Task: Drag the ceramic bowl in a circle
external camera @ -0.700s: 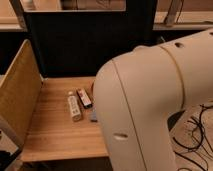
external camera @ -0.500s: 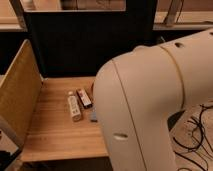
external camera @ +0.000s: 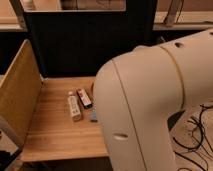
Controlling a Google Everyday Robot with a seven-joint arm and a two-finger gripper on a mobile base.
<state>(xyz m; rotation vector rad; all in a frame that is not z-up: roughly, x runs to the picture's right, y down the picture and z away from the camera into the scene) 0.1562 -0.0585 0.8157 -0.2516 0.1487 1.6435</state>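
white robot arm [external camera: 150,100] fills the near right, hiding the gripper, so can't tell its state. ceramic bowl's out of sight too. further back, a small white bottle [external camera: 74,108] beside a dark packet [external camera: 84,98] on the wooden table [external camera: 55,137].

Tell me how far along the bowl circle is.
Nothing looks done or in hand. The bowl is not in sight: the white arm blocks the right side, and the claw is out of view. The table holds a pale bottle and a dark packet. Reaching and circling the bowl remain.
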